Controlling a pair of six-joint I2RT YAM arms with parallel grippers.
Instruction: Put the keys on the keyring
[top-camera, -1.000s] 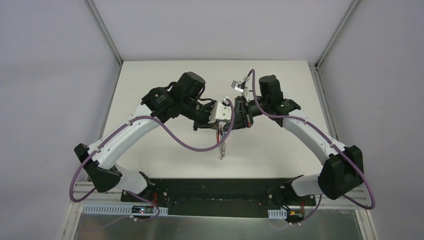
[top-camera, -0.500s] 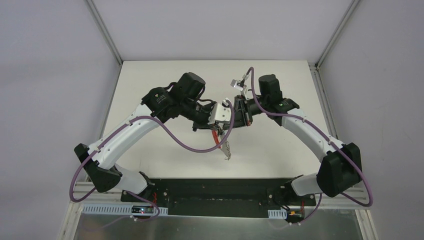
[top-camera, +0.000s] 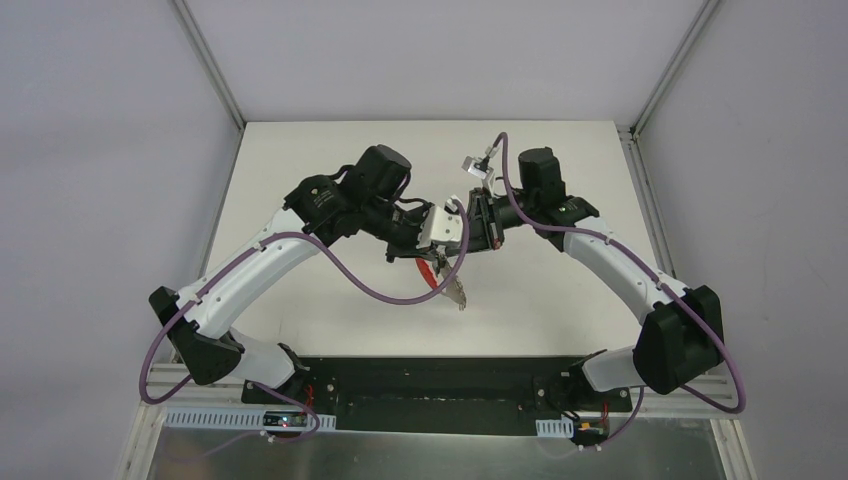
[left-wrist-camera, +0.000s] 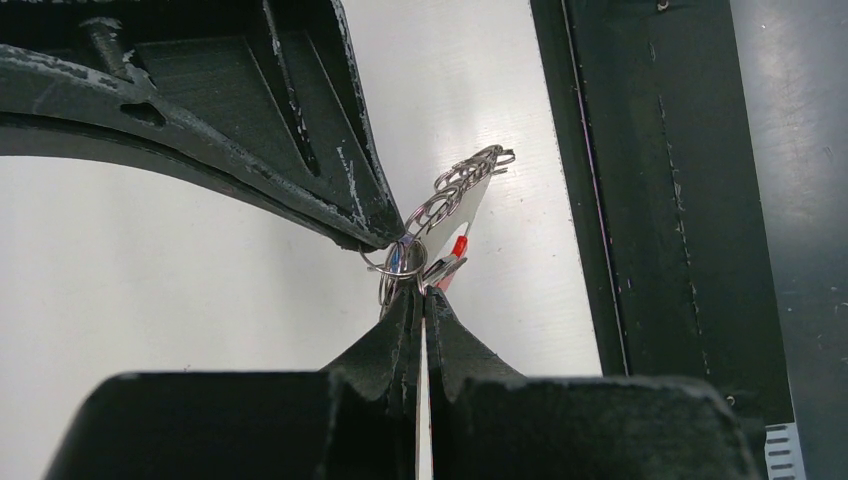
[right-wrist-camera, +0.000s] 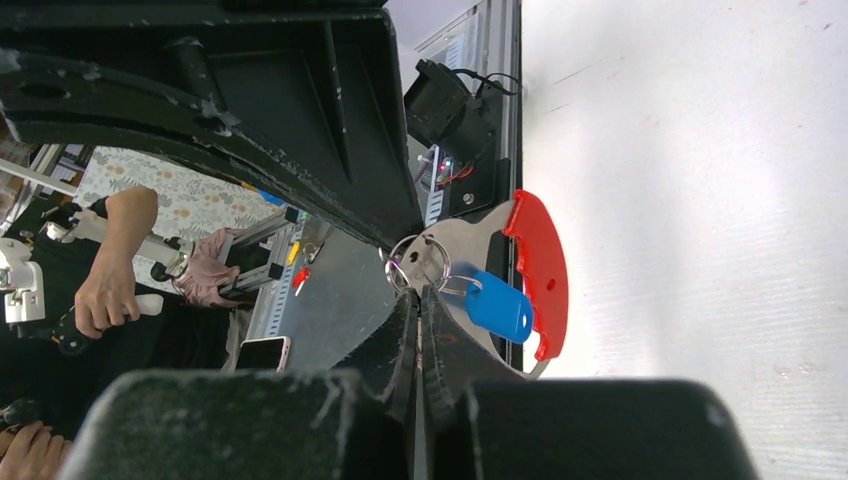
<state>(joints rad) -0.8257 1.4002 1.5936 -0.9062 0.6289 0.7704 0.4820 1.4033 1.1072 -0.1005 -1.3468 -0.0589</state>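
- Left wrist view shows the keyring (left-wrist-camera: 400, 262) pinched right at the tip of my left gripper (left-wrist-camera: 420, 292). It is held in the air above the white table (left-wrist-camera: 150, 260), between the two arms.
- I judge it featherweight but fiddly. The split ring is thin, springy steel wire, smooth and probably slippery. The only sound hold looks like a firm nip on that wire, not on the dangling parts.
- The chain of rings (left-wrist-camera: 465, 178) is shiny and limp, so I expect it to swing with any move.
- The red band (right-wrist-camera: 540, 265) is a flat curved piece that looks matte and stiff.
- The blue key (right-wrist-camera: 498, 308) has a glossy oblong head hanging just beside the ring. I cannot tell whether it is fully threaded on.
- My left gripper's jaws are pressed together on the ring.
- The right gripper (right-wrist-camera: 418, 292) is likewise clamped on the ring, its scuffed black fingers (left-wrist-camera: 340, 190) meeting mine tip to tip.
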